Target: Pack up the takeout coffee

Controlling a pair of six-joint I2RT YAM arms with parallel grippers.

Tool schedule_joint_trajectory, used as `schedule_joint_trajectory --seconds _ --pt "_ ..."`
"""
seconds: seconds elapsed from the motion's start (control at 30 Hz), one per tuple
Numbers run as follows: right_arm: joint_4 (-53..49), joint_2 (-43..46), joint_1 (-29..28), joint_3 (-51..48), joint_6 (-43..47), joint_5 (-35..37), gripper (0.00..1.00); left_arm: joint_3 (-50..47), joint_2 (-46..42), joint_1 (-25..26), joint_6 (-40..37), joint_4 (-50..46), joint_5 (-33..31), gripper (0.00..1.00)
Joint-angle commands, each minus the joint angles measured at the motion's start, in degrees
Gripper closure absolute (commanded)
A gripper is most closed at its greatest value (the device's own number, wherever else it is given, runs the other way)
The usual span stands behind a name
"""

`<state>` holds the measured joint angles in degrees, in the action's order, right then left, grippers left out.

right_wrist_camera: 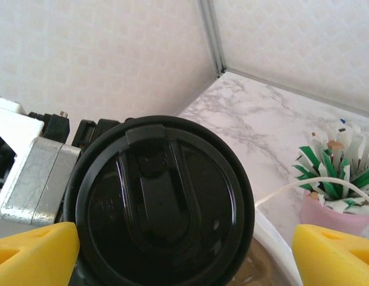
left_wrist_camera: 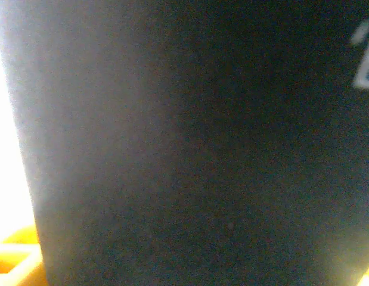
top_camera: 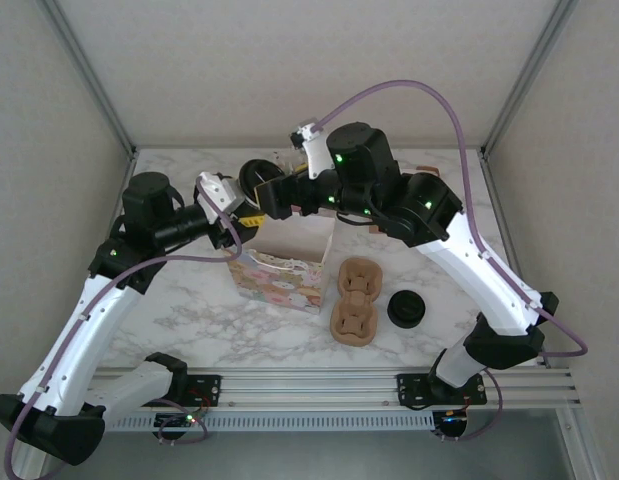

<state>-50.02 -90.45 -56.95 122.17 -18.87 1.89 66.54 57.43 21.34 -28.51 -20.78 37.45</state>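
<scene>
None of the packing is done yet, as far as I can judge. The coffee point(top_camera: 257, 180) is up off the table at 11 o'clock from the bag point(top_camera: 281, 272), tipped so that its lid faces the right arm, and it is not inside anything.

At the cup's 9 o'clock side is the left gripper point(top_camera: 237, 205). Its wrist view has a dark wall pressed close, with yellow pads at the bottom corners, so I take it to be clamped on the coffee.

From 3 o'clock, the right gripper point(top_camera: 276, 192) faces the lid, its fingers point(right_wrist_camera: 35, 253) spread wide on either side and not touching.

At 3 o'clock of the bag the carrier point(top_camera: 354, 298) lies flat, with no cup in it.

What remains, by my reading, is to right or hand over the cup, then seat it in the carrier or the bag.
</scene>
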Motion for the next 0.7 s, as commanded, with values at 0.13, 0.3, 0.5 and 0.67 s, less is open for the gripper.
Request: schedule_joint_trajectory --seconds 0.13,0.3,0.5,0.67 --pt "0.8 -0.6 -0.4 2.8 -8.8 -1.8 0.13 -1.5 -0.2 0.8 5.4 4.0 2.8 0.49" --pt "1.2 -1.6 -0.5 4.2 -8.0 -2.6 0.21 -1.1 0.0 1.0 4.1 2.0 2.8 0.49" --pt "-3.0 -4.3 -0.5 7.4 -6.5 -2.4 0.23 -0.6 0.1 0.9 3.3 0.9 2.6 0.49" --pt "-5.7 -6.6 -0.5 9.8 -5.7 -2.8 0.21 -0.4 0.1 1.1 3.0 0.6 2.6 0.49"
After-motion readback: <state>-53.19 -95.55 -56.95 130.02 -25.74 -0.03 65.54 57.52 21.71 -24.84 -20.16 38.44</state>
